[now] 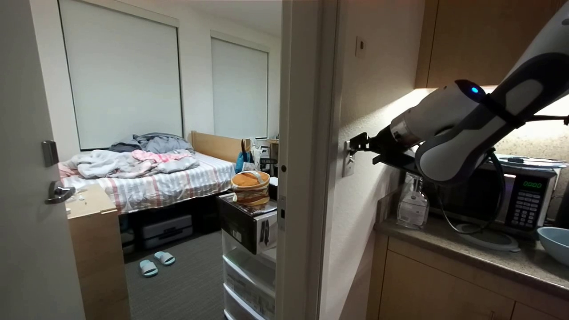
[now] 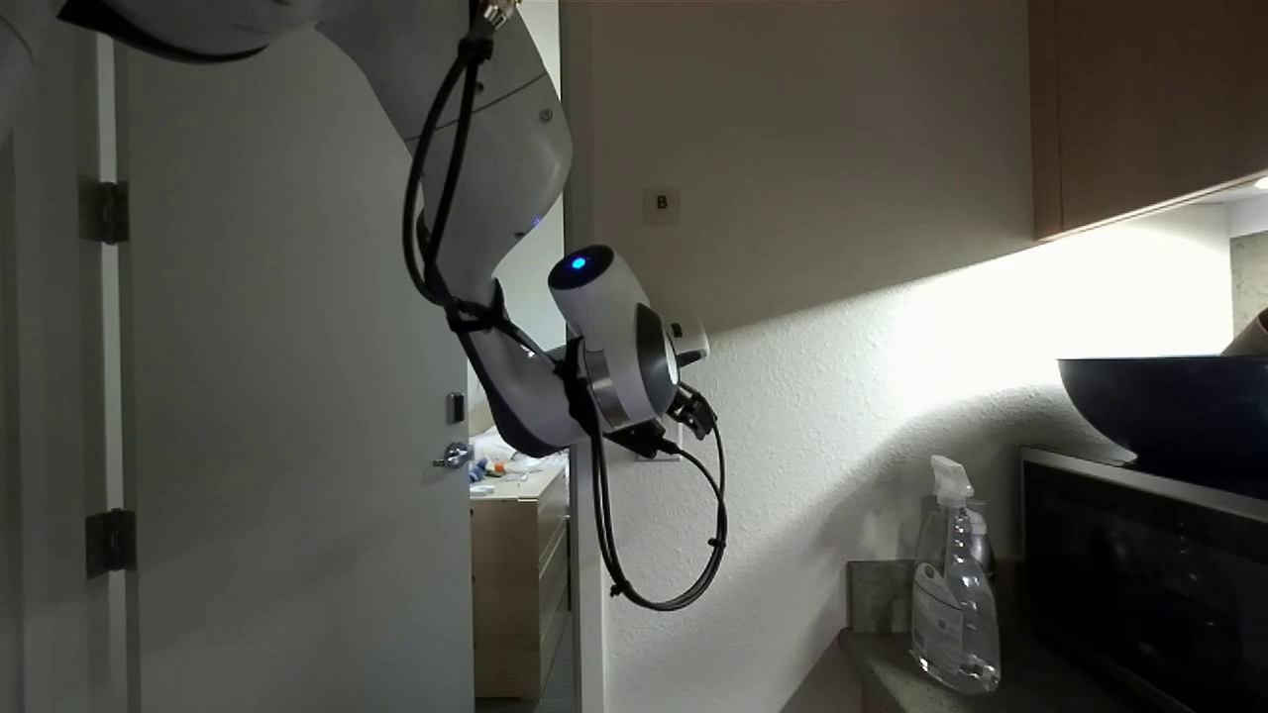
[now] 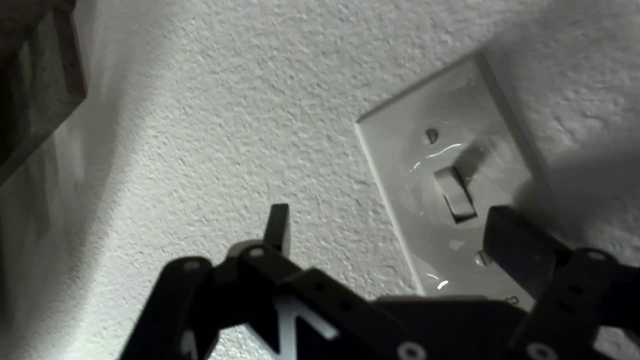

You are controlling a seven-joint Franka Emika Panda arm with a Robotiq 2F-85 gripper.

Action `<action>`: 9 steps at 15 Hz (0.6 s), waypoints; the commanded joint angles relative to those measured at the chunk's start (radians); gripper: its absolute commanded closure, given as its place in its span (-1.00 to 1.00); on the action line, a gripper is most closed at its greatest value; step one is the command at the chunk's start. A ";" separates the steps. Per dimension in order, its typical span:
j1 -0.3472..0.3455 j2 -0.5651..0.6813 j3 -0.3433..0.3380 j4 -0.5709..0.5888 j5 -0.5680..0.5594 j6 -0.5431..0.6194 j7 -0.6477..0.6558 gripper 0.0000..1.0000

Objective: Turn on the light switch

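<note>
The light switch (image 3: 410, 165) is a white wall plate with a small toggle and two screws. In the wrist view it sits right of centre and tilted. My gripper (image 3: 392, 220) is open, its fingers wide apart with nothing between them. The right finger overlaps the plate just below and right of the toggle; the left finger is over bare wall. Whether a finger touches the plate I cannot tell. In an exterior view the gripper (image 1: 358, 144) is at the upper part of the switch plate (image 1: 348, 168) and partly covers it. In an exterior view the arm mostly hides the gripper (image 2: 693, 411).
A doorframe (image 1: 306, 178) stands close beside the switch, with an open door (image 2: 297, 396). Below are a counter (image 1: 444, 240), spray bottle (image 1: 413, 206) and black microwave (image 1: 526, 200). A cabinet (image 1: 489, 44) hangs above. A small plate marked B (image 2: 662, 206) is higher on the wall.
</note>
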 commanded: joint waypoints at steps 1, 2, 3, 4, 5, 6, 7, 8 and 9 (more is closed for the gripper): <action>-0.040 0.003 0.038 0.062 -0.026 0.015 -0.039 -1.00; -0.018 -0.003 0.011 0.052 -0.009 0.020 -0.064 -1.00; -0.009 0.001 0.001 0.013 -0.010 0.012 -0.034 -1.00; -0.010 0.001 0.000 0.015 -0.010 0.012 -0.044 -1.00; -0.010 0.000 0.000 0.016 -0.010 0.012 -0.048 -1.00; -0.010 0.000 0.000 0.017 -0.010 0.012 -0.048 -1.00; -0.007 -0.005 -0.001 0.011 0.001 -0.004 -0.038 -1.00; -0.004 -0.019 0.001 -0.007 0.022 -0.045 -0.013 -1.00; -0.005 -0.029 0.005 -0.023 0.034 -0.072 0.010 -1.00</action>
